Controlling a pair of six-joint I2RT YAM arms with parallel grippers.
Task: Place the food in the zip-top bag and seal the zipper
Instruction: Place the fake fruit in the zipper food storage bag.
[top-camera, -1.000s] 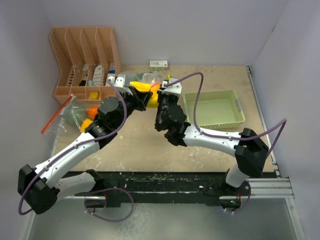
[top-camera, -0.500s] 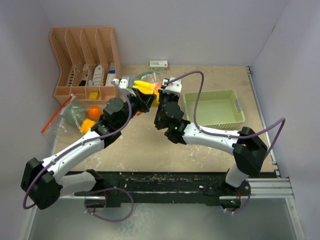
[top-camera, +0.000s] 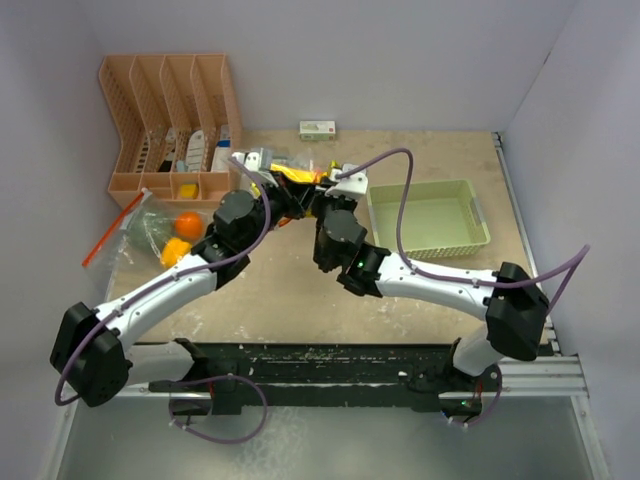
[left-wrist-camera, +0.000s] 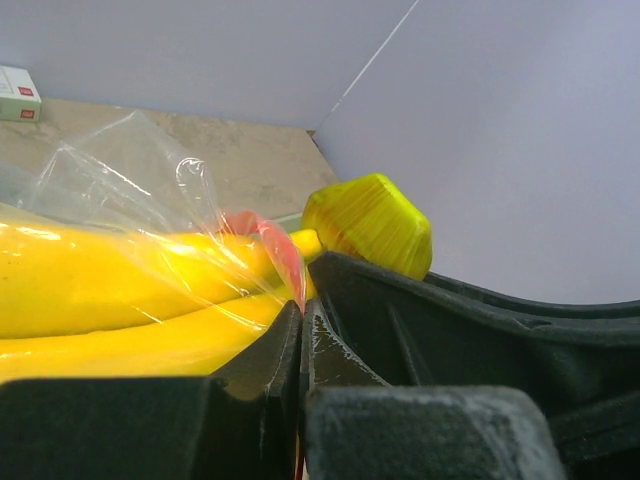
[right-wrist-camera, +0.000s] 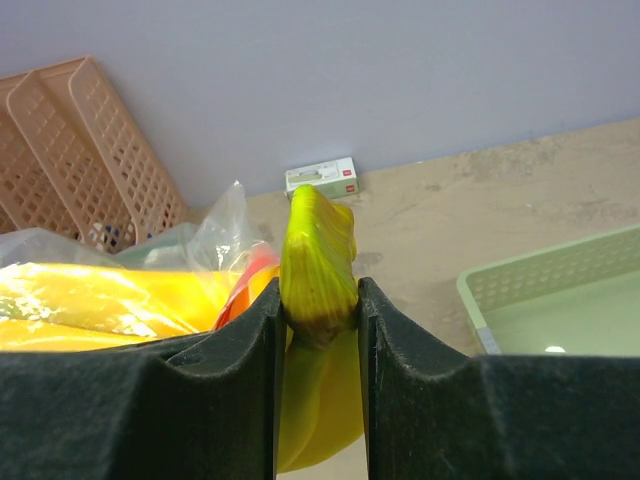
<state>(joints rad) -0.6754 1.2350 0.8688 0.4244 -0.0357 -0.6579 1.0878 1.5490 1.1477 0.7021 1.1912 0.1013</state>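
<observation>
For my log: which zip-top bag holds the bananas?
The bag pinched by the left gripper, bananas showing through; the other bag, by the rack, holds an orange.

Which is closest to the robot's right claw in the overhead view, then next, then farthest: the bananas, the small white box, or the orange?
1. Bananas, held in the right gripper.
2. Small white box, behind, by the wall.
3. Orange, far left.
</observation>
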